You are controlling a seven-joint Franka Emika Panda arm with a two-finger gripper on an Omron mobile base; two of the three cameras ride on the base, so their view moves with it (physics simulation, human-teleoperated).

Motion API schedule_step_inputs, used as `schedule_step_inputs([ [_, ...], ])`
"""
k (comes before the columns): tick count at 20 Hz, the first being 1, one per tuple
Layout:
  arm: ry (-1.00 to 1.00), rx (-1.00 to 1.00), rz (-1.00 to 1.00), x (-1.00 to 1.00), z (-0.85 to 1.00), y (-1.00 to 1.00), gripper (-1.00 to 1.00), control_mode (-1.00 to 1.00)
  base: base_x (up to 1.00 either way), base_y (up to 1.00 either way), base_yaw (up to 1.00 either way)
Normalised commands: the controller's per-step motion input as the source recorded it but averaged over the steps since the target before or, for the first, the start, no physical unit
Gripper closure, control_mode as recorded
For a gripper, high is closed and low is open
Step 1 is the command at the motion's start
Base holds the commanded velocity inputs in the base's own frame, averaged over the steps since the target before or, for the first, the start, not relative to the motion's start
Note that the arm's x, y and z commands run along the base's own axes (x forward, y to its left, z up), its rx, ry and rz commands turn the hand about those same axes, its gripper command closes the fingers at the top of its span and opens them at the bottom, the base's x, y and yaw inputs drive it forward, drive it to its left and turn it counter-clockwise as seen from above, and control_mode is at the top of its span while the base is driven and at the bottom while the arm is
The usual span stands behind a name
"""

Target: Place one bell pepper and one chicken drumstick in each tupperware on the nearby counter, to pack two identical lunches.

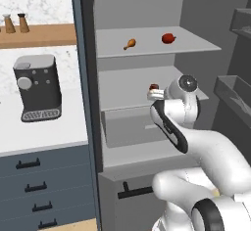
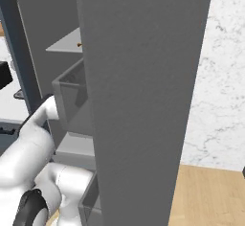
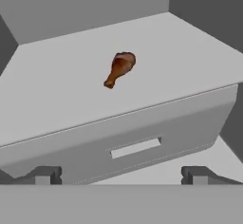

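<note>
Two chicken drumsticks sit inside the open fridge [image 1: 142,10], which serves as the landmark. One drumstick [image 1: 130,43] lies on the fridge's upper shelf [image 1: 147,49], with a red bell pepper [image 1: 168,38] near it on the same shelf, toward the door side. The second drumstick [image 3: 119,69] lies alone on the middle shelf [image 3: 71,90], just above the fridge's grey drawer [image 3: 137,142] with its slot handle — knob end toward the back wall, bone end pointing toward the drawer front. The gripper [image 3: 121,173] hangs in front of that drawer, its two dark fingertips [image 3: 45,174] spread wide apart with nothing between them, well short of the drumstick. Left of the fridge, the white counter [image 1: 44,132] carries a coffee machine [image 1: 37,87] — dark drawers [image 1: 39,186] sit below it.
</note>
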Motion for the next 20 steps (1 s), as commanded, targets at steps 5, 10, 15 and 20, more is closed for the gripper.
schedule_step_inputs([
  [5, 0.03, 0.03, 0.0, 0.47, -0.01, -0.07, -1.0, -1.0, 0.0, 0.0, 0.0],
  [10, 0.02, 0.0, -0.01, 0.49, -0.09, 0.0, -1.0, -1.0, 0.0, 0.0, 0.0],
  [15, 0.05, 0.0, -0.03, 0.42, -0.01, 0.0, -1.0, -1.0, 0.0, 0.0, 0.0],
  [20, 0.04, 0.0, -0.01, 0.43, -0.03, -0.04, -1.0, -1.0, 0.0, 0.0, 0.0],
])
